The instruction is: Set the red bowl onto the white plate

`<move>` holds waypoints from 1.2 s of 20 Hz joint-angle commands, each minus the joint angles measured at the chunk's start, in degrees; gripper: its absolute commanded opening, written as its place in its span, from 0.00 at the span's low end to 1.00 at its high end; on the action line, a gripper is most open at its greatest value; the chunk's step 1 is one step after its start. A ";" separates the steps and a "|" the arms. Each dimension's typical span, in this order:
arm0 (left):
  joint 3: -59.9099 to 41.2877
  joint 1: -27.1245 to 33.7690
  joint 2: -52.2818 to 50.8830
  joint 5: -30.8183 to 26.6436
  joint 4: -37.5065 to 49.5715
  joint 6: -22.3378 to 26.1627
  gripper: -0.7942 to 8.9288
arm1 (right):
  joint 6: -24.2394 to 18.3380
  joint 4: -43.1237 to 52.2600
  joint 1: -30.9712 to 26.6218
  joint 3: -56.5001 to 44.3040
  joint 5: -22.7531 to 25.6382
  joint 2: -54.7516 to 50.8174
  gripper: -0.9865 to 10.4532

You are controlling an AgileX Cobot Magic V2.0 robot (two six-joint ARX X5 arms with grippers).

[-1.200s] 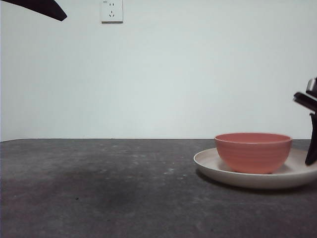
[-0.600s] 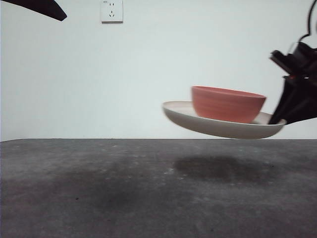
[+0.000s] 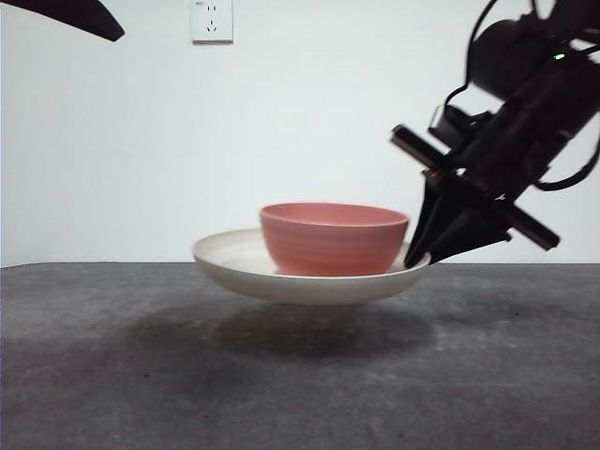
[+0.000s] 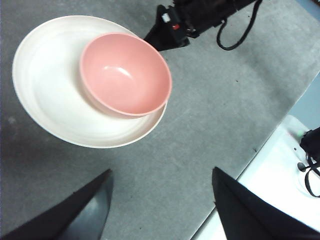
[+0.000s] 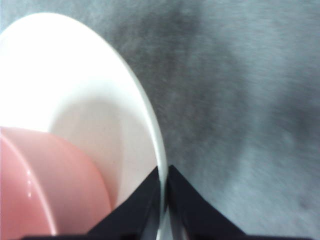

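Observation:
The red bowl [image 3: 333,239] sits inside the white plate [image 3: 225,262], off-centre toward the held side. My right gripper [image 3: 419,255] is shut on the plate's rim and holds plate and bowl slightly above the dark table, with a shadow beneath them. The right wrist view shows the fingers pinching the plate [image 5: 100,85] rim, with the bowl [image 5: 45,185] beside them and the gripper [image 5: 162,175] closed. From high above, my left gripper [image 4: 160,200] stands open and empty, looking down on the bowl [image 4: 125,75], plate [image 4: 45,90] and the right gripper [image 4: 157,37].
A dark grey table [image 3: 112,375] spreads under everything, against a white wall with a socket [image 3: 211,21]. The waiting left arm shows as a black tip [image 3: 75,14] at the top left. A white surface with cables [image 4: 272,175] lies past the table's edge.
The plate with the bowl was resting on the table at the right. The right gripper lifted it, carried it leftward, and it now hangs lower, near the middle.

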 commanded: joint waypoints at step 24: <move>0.52 -0.44 0.55 0.22 -0.24 0.50 0.40 | -3.21 -8.09 2.62 9.20 8.85 4.87 0.33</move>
